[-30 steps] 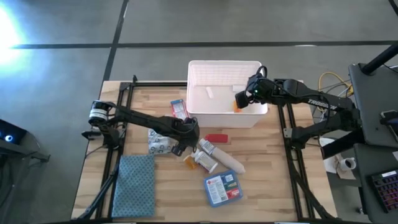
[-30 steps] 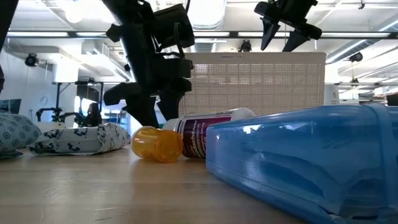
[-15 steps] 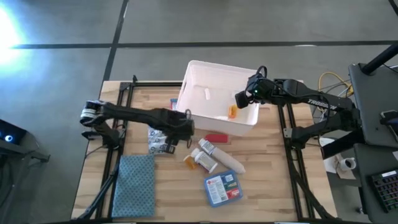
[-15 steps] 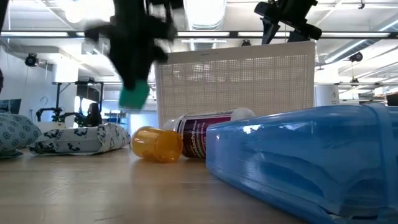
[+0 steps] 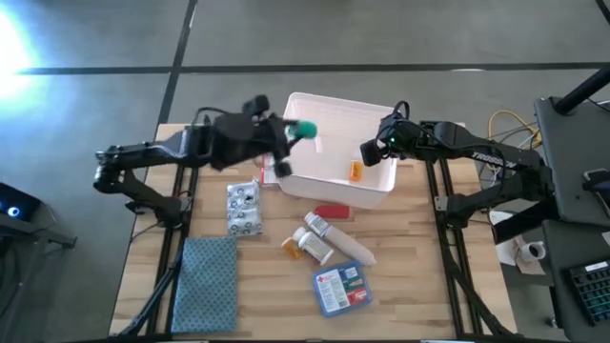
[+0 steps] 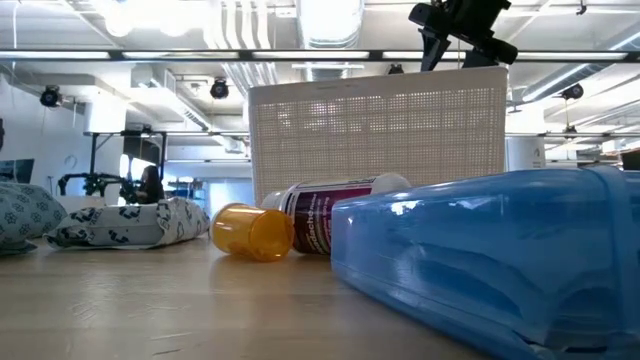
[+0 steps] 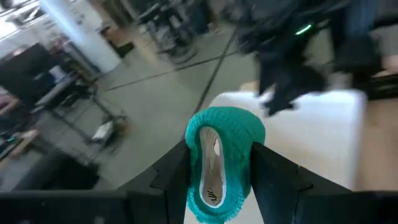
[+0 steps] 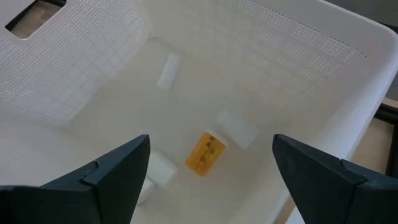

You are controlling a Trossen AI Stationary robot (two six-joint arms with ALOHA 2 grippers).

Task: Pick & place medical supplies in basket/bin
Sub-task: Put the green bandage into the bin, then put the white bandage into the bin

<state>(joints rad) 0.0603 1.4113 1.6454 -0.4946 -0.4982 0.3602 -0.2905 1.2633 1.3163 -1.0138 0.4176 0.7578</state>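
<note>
My left gripper (image 5: 292, 131) is raised over the far left corner of the white perforated bin (image 5: 381, 112) and is shut on a teal bandage roll (image 5: 306, 128). My right gripper (image 5: 370, 152) hangs open above the bin's right wall; it also shows high in the low view (image 6: 465, 28). Inside the bin (image 8: 323, 74) lie an orange vial (image 8: 206, 153) and small white pieces. On the table lie a red tube (image 5: 332, 211), white bottles (image 5: 335, 243), an orange vial (image 5: 291, 249), a blue packet (image 5: 340, 288) and a patterned packet (image 5: 243, 208). My left gripper pinches the teal bandage roll (image 7: 219, 134) between its two fingers (image 7: 176, 177), one on each side of the roll's round wall. The roll's open end with its white core faces the wrist camera. It is lifted clear, in the air over the bin's corner.
A blue-grey folded cloth (image 5: 208, 284) lies at the table's near left. A red-white small box (image 5: 271, 171) lies beside the bin's left wall. Black frame rails (image 5: 176, 229) run along both table sides. In the low view the blue packet (image 6: 490, 260) fills the foreground.
My left gripper has risen from the table beside the bottles and swung toward the far edge, carrying the teal roll up over the bin's far left corner. The bin has slid left and turned a little. My right gripper has stayed over the bin.
</note>
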